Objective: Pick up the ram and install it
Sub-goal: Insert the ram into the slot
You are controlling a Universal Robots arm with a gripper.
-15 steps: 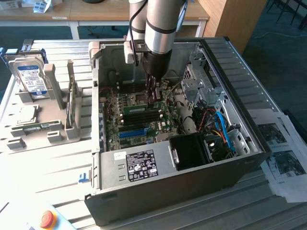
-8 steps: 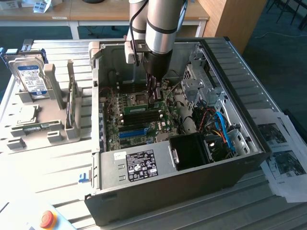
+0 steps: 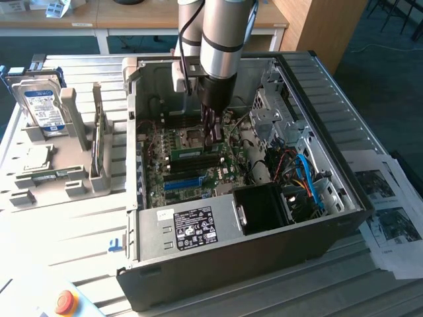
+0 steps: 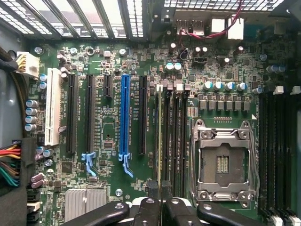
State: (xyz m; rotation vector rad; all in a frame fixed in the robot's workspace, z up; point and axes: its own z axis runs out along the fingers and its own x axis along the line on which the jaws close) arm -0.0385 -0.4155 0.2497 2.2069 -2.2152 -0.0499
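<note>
Ram, a long thin green circuit-board stick (image 3: 186,151), stands on edge approx 8 o'clock from the dark gripper (image 3: 213,139) in ext. view, jaws pinching it, along black memory slots (image 4: 171,141) by the silver CPU socket (image 4: 223,160) on the big green motherboard (image 4: 108,155) inside the open grey PC case (image 3: 330,119).

Bright daylight washes out the table (image 3: 66,238); the case (image 3: 264,257) interior lies shaded
</note>
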